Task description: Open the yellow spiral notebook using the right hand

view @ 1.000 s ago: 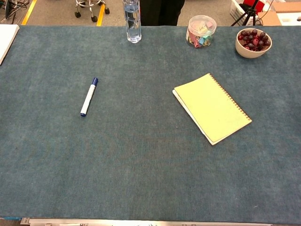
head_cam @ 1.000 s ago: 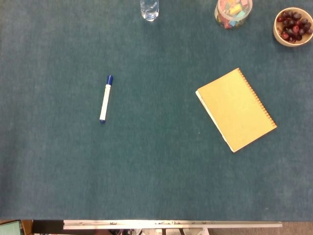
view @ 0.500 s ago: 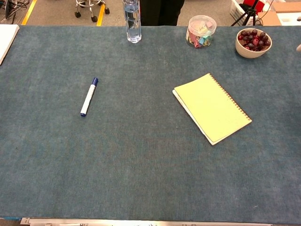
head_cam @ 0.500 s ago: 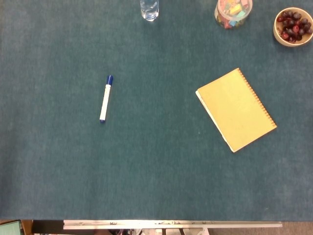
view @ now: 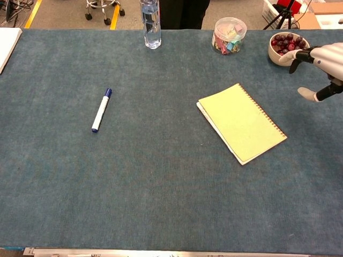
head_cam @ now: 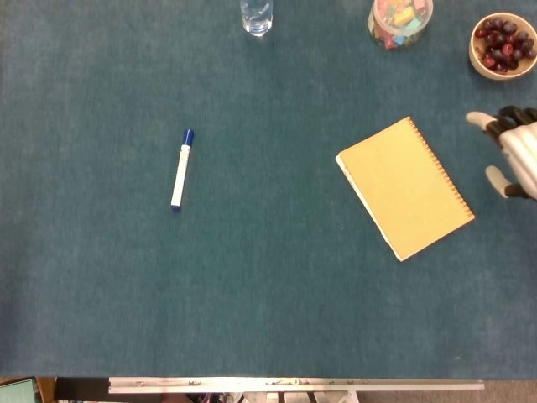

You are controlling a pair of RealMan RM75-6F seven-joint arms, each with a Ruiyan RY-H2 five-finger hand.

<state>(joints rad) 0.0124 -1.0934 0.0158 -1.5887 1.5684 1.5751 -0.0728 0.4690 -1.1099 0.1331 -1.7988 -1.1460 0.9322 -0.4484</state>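
The yellow spiral notebook (head_cam: pixel 404 187) (view: pixel 240 122) lies closed and flat on the blue-green table cover, turned at an angle, its wire spiral along the right edge. My right hand (head_cam: pixel 512 151) (view: pixel 320 65) comes in from the right edge, to the right of the notebook and apart from it. Its fingers are spread and nothing is in it. My left hand shows in neither view.
A blue-capped white marker (head_cam: pixel 180 169) (view: pixel 101 110) lies at left. Along the far edge stand a clear water bottle (view: pixel 151 22), a clear tub of coloured clips (view: pixel 229 35) and a bowl of dark red fruit (view: pixel 289 48) just beyond my right hand. White paper (view: pixel 6 45) sits far left.
My right hand has come into view from the right edge and now hovers beside the notebook. Nothing on the table has moved.
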